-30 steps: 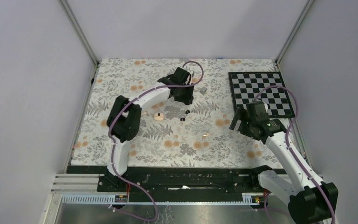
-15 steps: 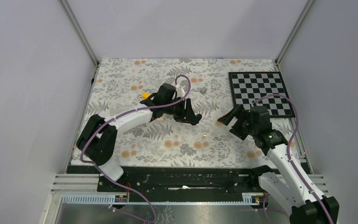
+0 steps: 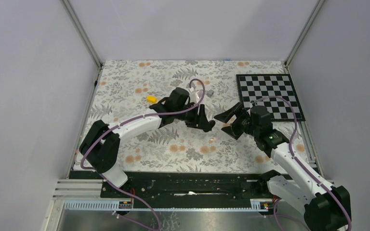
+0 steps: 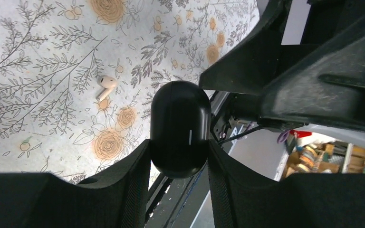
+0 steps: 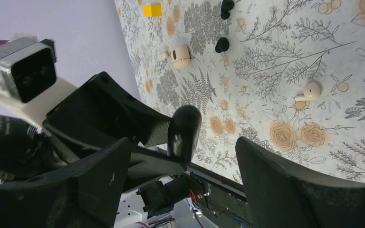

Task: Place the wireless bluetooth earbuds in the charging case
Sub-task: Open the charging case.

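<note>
Black charging case (image 4: 180,126) clamped in L gripper (image 4: 179,154); R gripper (image 5: 183,159) spread wide (empty).

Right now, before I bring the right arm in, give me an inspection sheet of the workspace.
Surface: floral mat, flat.
Job's things: black case held off the mat, apparently shut; two black earbuds loose on the mat.
Clutter: white earbud, beige pod, yellow block, grey block, checkerboard.
Grippers: left gripper shut on the case; right gripper open, facing it.
Cables: purple cables along both arms.
Surroundings: grey walls; cluttered shelves beyond.
</note>
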Controlling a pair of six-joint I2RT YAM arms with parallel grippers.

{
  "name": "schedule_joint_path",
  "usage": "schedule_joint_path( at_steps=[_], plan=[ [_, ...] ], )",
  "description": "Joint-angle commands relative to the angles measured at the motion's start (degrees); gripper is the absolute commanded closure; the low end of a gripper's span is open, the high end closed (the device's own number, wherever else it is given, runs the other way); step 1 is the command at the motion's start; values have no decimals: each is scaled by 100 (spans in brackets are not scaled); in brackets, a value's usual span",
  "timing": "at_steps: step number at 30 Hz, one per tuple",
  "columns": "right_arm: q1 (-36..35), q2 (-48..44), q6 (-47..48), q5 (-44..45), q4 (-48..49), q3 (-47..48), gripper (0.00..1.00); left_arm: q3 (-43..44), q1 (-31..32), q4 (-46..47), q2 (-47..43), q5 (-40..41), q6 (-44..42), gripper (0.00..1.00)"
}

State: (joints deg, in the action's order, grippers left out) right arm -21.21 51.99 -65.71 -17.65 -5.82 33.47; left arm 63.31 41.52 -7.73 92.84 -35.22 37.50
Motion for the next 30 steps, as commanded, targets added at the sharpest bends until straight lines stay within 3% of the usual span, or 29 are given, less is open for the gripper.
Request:
schedule_joint_path(
  at_steps=[1, 5, 12, 16, 23, 30],
  plan=[
    [-226, 187, -412, 115, 337, 198, 14, 479, 283, -398, 0, 549, -559, 67],
    [-392, 377, -555, 214, 407, 215, 21, 557, 424, -517, -11, 794, -667, 67],
    [-410, 262, -719, 400, 415, 83, 51, 653, 540, -756, -22, 1021, -860, 67],
    [-423, 245, -724, 325, 415, 22, 51, 708, 580, -795, -24, 1118, -896, 67],
    [-444, 489, -616, 152, 424, -26, 39, 785, 638, -851, -29, 1212, -919, 66],
    [-513, 855, -572, -14, 744, -30, 44, 910, 695, -949, -25, 1285, -989, 66]
  ],
)
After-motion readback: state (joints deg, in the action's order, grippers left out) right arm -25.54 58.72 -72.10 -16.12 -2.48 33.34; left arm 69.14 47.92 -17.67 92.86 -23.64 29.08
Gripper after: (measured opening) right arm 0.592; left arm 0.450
